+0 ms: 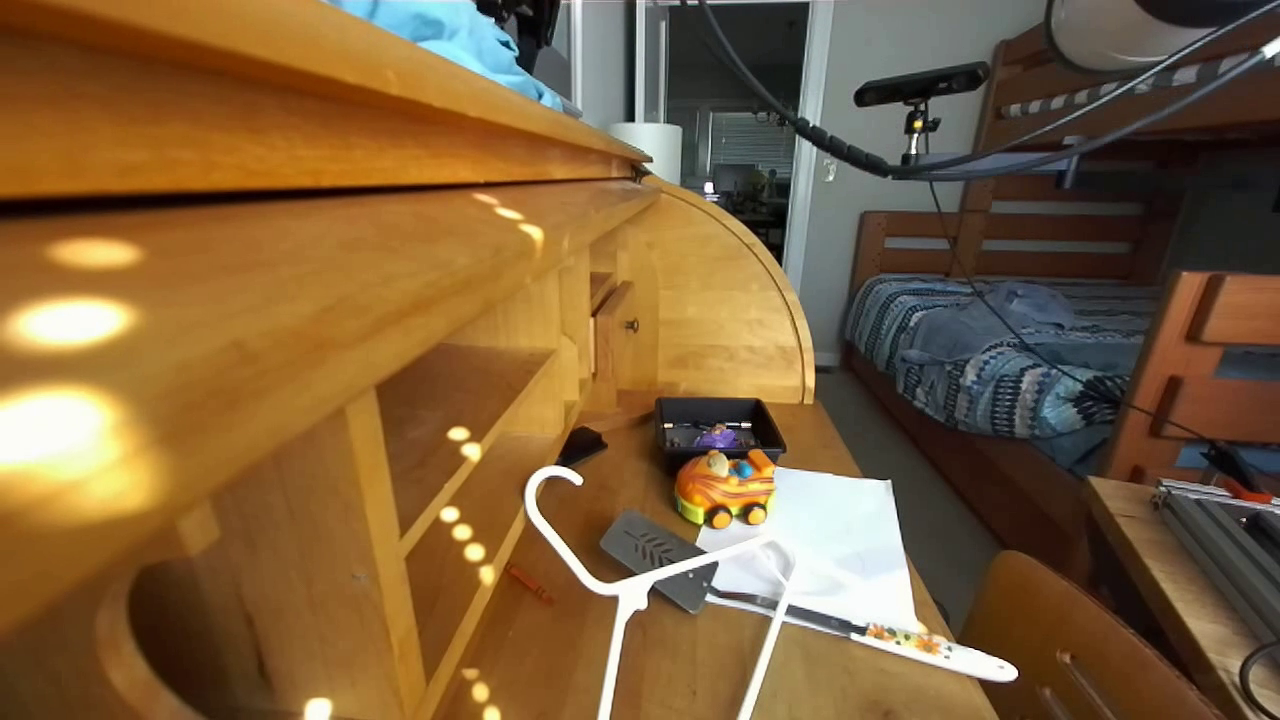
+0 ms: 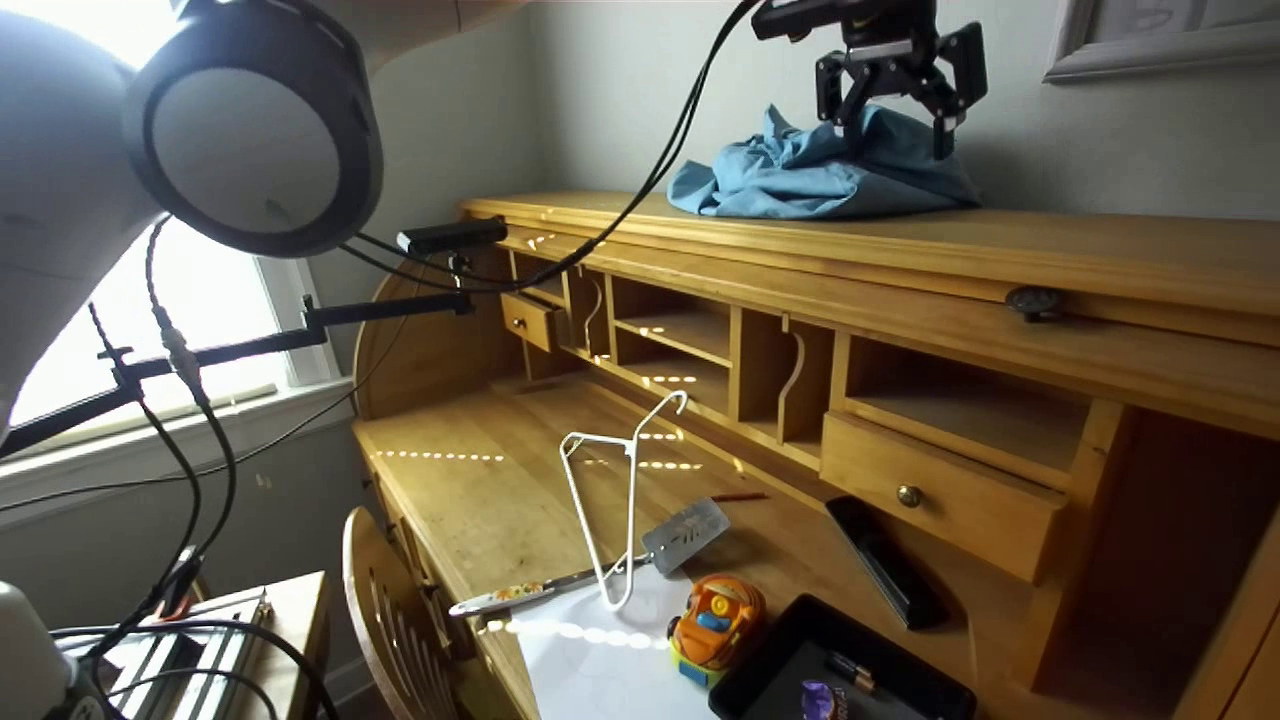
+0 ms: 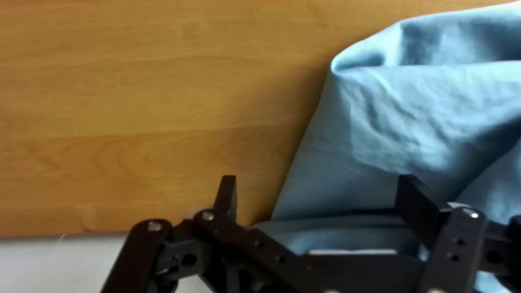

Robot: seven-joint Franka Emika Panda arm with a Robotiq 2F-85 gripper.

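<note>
While its jaws stood wide apart, the end effector (image 2: 891, 135) hung over rumpled blue cloth (image 2: 815, 180) on the desk's top surface (image 2: 1090, 233).
With one jaw past the cloth's edge, closing risked, I thought, a shallow, slipping pinch.

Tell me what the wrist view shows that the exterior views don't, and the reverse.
Only the wrist view looks down past the fingers, one appearing over bare wood, the other over the blue cloth. Only the exterior views show the white hanger, spatula, toy car, white paper and black tray. All share the cloth, the wood beneath it and the gripper, plainly open in the wrist view.
</note>
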